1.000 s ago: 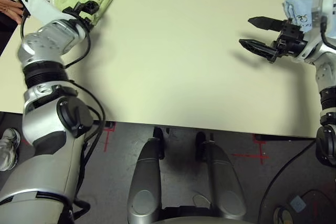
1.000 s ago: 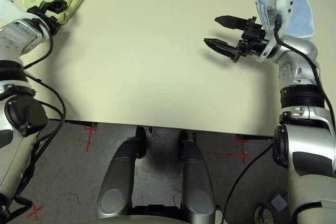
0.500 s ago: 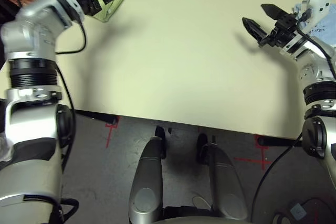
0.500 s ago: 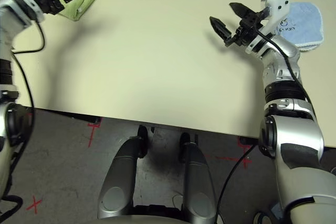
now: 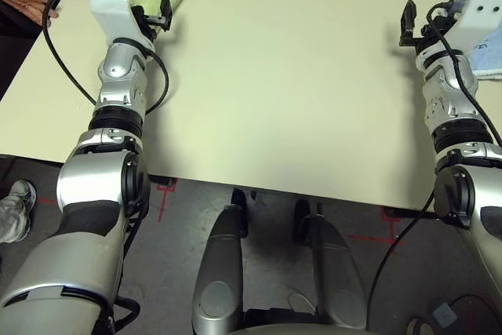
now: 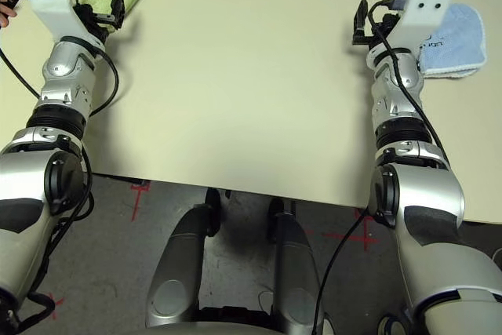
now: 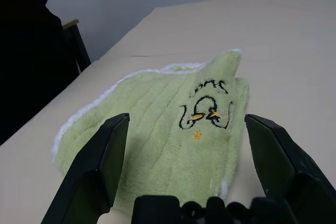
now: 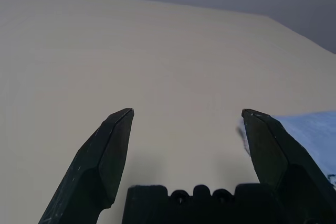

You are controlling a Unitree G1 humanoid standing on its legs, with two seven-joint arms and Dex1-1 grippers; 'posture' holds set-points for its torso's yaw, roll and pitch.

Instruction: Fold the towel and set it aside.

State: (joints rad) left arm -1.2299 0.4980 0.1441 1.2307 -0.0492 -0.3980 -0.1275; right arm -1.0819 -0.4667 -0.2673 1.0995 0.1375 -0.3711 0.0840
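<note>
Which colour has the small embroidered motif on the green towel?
Mostly black, with small orange accents, on the towel; the left wrist view shows it best.

table (image 5: 282, 84) middle lies bare; towel (image 7: 168, 124) and blue cloth (image 6: 455, 37) sit at far corners.

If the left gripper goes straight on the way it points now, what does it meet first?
Probably nothing near, as it would pass above the towel: that lies folded ahead of and lower than the open left gripper, between the lines of its fingers, though depth is unclear.
</note>
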